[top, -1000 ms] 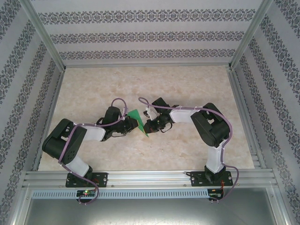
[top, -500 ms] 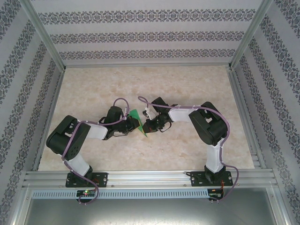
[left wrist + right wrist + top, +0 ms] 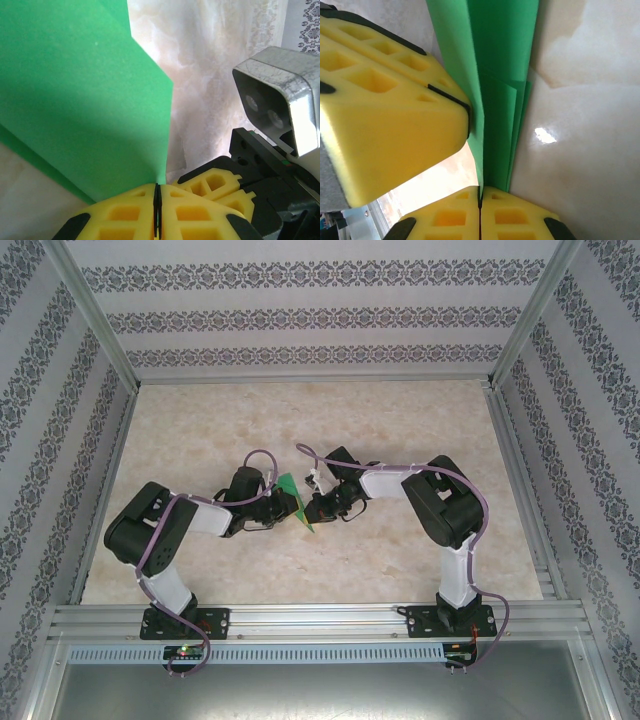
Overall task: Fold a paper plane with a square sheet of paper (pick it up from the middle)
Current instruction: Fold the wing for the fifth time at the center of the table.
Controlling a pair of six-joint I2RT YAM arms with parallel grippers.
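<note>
The square sheet of paper (image 3: 291, 493) is bright green, folded into a layered wedge, and held up between both arms above the middle of the table. My left gripper (image 3: 283, 510) is shut on its lower edge; in the left wrist view the paper (image 3: 85, 95) rises from the closed jaws of the left gripper (image 3: 157, 197). My right gripper (image 3: 311, 510) is shut on the same paper from the other side. The right wrist view has the folded layers of paper (image 3: 502, 70) running up from the right gripper (image 3: 480, 199). Whether it has the paper plane's shape I cannot tell.
The two grippers nearly touch: the right fingers (image 3: 215, 182) sit just beside the left jaws, and the left fingers (image 3: 385, 110) crowd the right wrist view. The marble-patterned table (image 3: 400, 430) is bounded by aluminium rails (image 3: 320, 620) and patterned walls.
The left arm's elbow and upper link have shifted slightly right and forward. Both grippers stay shut on the paper at nearly the same spot, and the paper looks a little narrower from above.
</note>
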